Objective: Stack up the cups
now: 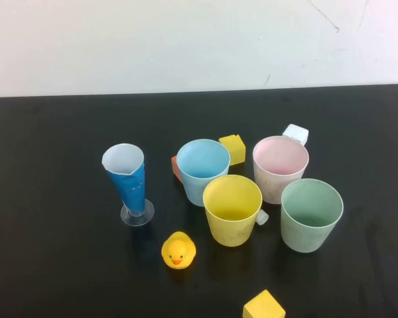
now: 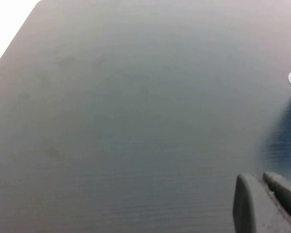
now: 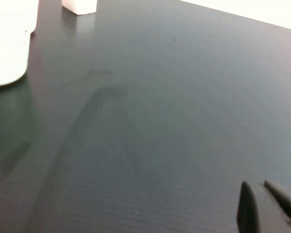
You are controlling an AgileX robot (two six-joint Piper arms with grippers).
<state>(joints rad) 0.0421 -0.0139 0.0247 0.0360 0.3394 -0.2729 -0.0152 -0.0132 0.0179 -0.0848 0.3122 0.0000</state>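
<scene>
Nearest the camera sits a yellow block (image 1: 264,307), and beyond it all 4 cups, yellow (image 1: 231,210), green (image 1: 310,214), blue (image 1: 203,171) and pink (image 1: 280,167), stand unstacked mid-table while the left gripper (image 2: 266,204) and right gripper (image 3: 264,206) hover empty with jaws closed over bare tabletop.

Matte plastic on a dull black table (image 1: 53,199).
We see four matte cups (image 1: 232,209), a glossy rubbery duck (image 1: 178,251), and a clear-footed glass (image 1: 129,182).
</scene>
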